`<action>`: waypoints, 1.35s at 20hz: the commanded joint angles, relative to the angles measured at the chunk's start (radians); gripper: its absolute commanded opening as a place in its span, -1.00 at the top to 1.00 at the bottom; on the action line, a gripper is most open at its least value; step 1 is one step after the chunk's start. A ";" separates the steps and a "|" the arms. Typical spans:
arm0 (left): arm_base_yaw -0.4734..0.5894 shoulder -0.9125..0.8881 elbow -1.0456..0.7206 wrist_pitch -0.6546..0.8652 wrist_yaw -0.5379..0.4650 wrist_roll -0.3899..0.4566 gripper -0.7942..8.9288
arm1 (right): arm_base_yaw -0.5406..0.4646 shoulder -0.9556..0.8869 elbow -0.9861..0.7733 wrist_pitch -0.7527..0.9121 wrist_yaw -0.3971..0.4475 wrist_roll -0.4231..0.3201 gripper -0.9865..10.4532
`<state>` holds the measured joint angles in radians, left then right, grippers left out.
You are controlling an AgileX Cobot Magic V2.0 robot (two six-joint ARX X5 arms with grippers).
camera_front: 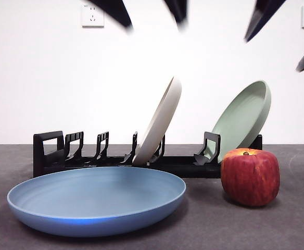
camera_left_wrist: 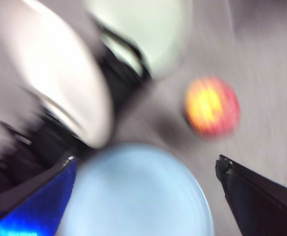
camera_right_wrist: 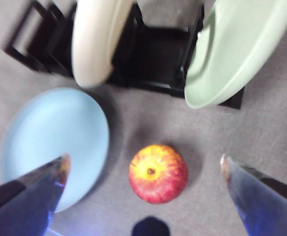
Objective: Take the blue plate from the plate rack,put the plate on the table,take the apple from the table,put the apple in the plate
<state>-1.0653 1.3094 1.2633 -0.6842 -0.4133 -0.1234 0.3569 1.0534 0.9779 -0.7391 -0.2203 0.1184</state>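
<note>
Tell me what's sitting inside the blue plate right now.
Nothing shows in the blue plate; its bowl looks bare in the right wrist view. The apple sits beside it on the table. What lies under the plate is covered.

Between the right gripper's (camera_right_wrist: 143, 167) spread jaws sits the red apple (camera_right_wrist: 158, 173) with its yellow-orange stem patch. Beside it lies the light-blue plate (camera_right_wrist: 55, 142); beyond, the black plate rack (camera_right_wrist: 148, 64) holds a cream-white plate (camera_right_wrist: 97, 39) and a pale green plate (camera_right_wrist: 237, 49).
</note>
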 commanded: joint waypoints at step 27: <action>0.209 -0.418 0.053 -0.378 -0.248 -0.037 0.07 | 0.296 0.481 0.111 0.053 0.088 0.068 0.85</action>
<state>-0.8608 0.8883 1.3327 -1.0668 -0.6525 -0.1322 0.6460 1.5425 1.0813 -0.6930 -0.1246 0.1768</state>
